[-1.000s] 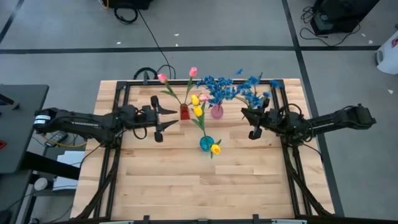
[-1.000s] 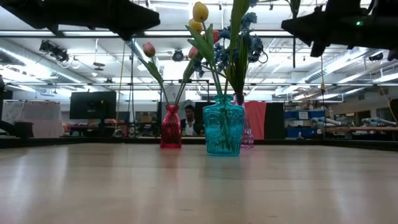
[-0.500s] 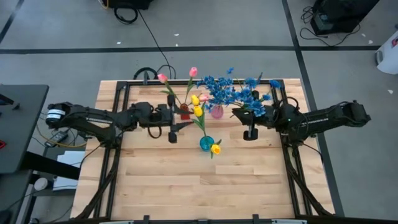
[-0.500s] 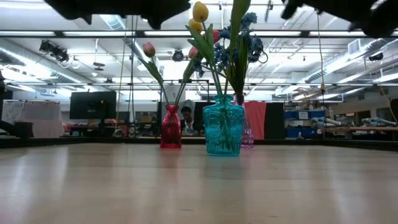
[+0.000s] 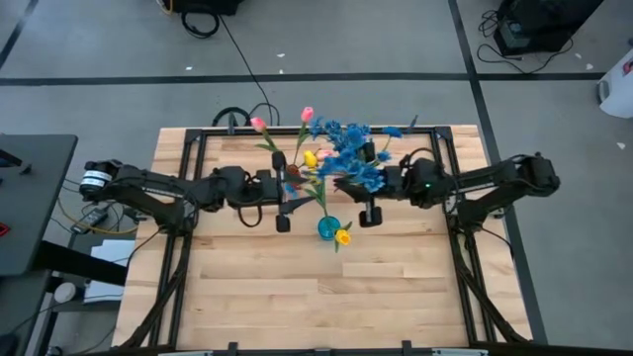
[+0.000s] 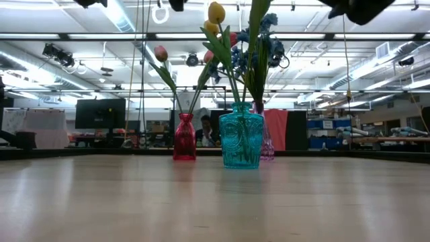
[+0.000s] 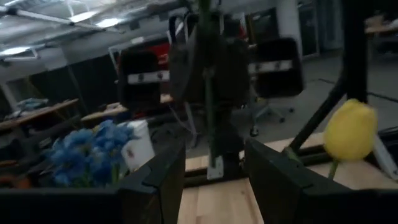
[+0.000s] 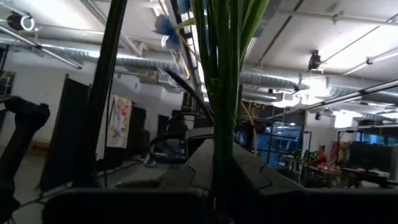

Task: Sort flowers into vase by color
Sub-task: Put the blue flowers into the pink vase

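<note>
With the right gripper (image 5: 368,198) clamped on a bunch of blue artificial sprigs (image 5: 348,156) above the pink glass vase, and the left gripper (image 5: 283,193) partly open short of a green stem (image 7: 208,93) beside the red vase (image 6: 184,136), the converging arms risk tangling blossoms or tipping the turquoise vase (image 6: 240,136).

red vase (image 6: 185,138): translucent red | teal vase (image 6: 241,140): clear turquoise, embossed scroll pattern | pink vase (image 6: 267,142): pale pink-violet | blue sprigs (image 5: 351,153): bright blue, green stems | yellow tulip buds (image 6: 216,13): yellow | pink tulip buds (image 5: 307,114): pink | table (image 5: 257,287): light wood planks, black frame | left gripper (image 5: 281,193): black | right gripper (image 5: 368,186): black
</note>
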You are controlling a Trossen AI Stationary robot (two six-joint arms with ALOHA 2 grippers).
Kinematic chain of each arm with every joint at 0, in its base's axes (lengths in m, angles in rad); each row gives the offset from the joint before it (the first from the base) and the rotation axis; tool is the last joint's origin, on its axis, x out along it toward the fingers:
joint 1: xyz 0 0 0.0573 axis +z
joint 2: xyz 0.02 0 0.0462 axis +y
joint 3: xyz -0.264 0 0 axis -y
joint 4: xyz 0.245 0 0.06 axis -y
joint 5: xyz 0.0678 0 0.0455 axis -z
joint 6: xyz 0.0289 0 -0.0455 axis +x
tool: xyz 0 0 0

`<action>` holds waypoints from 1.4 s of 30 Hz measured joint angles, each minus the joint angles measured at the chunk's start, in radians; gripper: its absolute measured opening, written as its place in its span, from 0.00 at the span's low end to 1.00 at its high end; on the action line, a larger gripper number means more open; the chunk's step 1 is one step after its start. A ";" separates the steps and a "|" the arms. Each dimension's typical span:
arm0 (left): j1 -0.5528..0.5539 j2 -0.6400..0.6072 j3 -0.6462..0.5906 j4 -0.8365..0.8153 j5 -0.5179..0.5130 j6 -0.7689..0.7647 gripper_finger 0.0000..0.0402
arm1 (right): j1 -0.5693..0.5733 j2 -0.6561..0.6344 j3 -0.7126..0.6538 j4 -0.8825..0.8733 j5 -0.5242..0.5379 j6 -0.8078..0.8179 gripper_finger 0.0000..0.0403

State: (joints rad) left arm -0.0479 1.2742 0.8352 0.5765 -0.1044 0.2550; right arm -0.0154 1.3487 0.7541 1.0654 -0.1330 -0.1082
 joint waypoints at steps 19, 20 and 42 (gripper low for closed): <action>0.002 0.047 0.029 0.017 -0.067 0.002 0.39 | 0.006 0.158 0.144 0.069 -0.033 -0.033 0.10; 0.002 0.049 0.029 0.016 -0.062 0.002 0.38 | 0.004 0.165 0.145 0.075 -0.030 -0.034 0.10; 0.000 0.064 0.028 0.017 -0.023 0.000 0.10 | -0.006 0.222 0.149 0.139 -0.019 -0.042 0.10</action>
State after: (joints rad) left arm -0.0475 1.3380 0.8635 0.5934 -0.1272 0.2546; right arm -0.0214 1.5703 0.9031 1.2041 -0.1518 -0.1505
